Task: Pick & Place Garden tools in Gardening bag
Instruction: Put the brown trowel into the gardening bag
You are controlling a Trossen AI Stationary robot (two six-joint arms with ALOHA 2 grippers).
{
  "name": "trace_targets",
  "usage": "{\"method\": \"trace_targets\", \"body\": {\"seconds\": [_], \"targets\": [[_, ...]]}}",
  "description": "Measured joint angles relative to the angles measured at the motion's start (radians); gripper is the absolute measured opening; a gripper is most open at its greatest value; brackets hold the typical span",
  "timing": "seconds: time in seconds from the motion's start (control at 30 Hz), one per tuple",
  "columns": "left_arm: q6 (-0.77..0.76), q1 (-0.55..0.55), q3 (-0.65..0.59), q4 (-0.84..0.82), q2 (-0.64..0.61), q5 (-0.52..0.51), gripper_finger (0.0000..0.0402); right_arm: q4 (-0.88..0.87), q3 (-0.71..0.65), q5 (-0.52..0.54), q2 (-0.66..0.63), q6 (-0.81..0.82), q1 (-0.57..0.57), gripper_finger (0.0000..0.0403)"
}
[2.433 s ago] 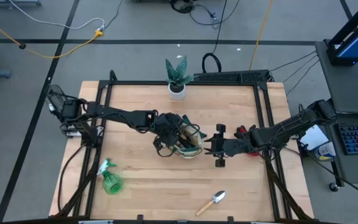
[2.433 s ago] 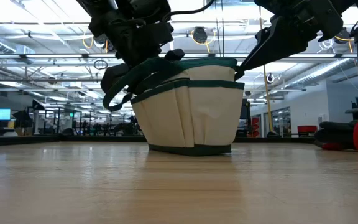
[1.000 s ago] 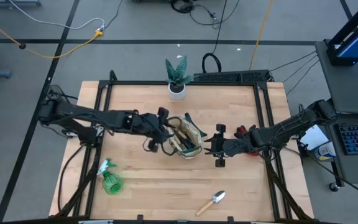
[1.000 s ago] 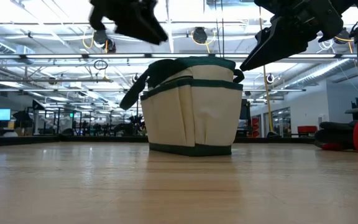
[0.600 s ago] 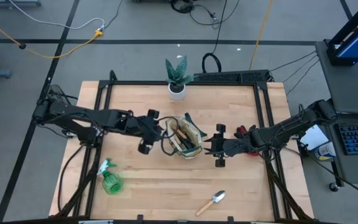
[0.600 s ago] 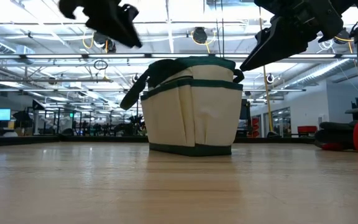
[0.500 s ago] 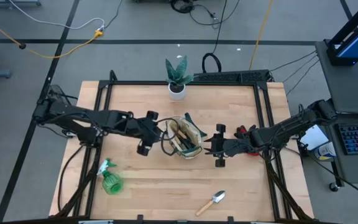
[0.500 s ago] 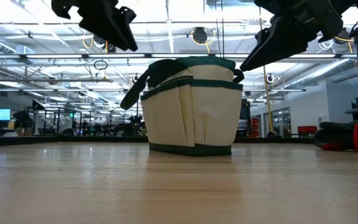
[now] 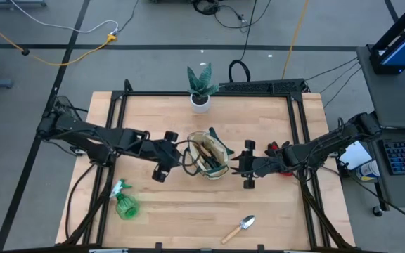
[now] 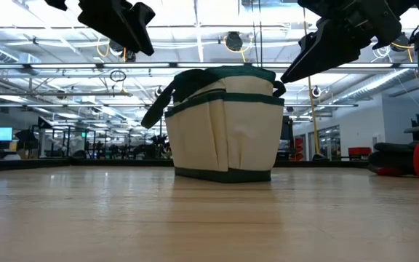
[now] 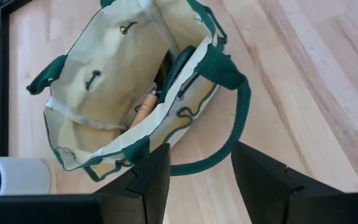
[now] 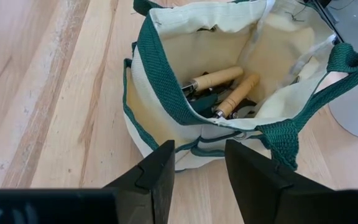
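Two garden tools lie out on the table, by the look of it, so the job reads as partly done. Going left to right in the high view: the green plastic spray bottle [image 9: 124, 204] lies well apart from the left gripper [image 9: 162, 163], toward the table's near left corner. That gripper hangs empty, its fingers partly open, just beside the small beige canvas gardening bag with dark green trim [image 9: 209, 157], which stands between the two grippers. Inside the bag, the right wrist view shows pale wooden tool handles [image 12: 219, 78] and some dark metal, so several tools are already packed. The right gripper [image 9: 247, 166] hovers just on the bag's other side, also empty and partly open. Near the front edge, well away from it, lies a silver trowel with a pale wooden handle [image 9: 240, 228]. A small red item [image 9: 278, 149] sits close behind the right arm's wrist; whether it counts as a tool I cannot tell.
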Motion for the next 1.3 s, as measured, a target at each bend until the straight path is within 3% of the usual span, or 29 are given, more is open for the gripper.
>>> {"method": "trace_targets", "body": {"seconds": [0.57,0.9,1.3], "targets": [[-0.095,-0.009,-0.054,-0.023,0.000,0.002,0.0177,0.000,0.000,0.000,0.000,-0.001,0.000,0.0134],[-0.163,-0.056,-0.147,0.059,0.000,0.002,0.0177,0.000,0.000,0.001,0.000,-0.300,-0.001,0.0134],[-0.186,-0.103,-0.183,0.117,0.000,0.000,0.0177,0.039,0.000,0.001,0.000,-0.294,-0.002,0.0134]]}}
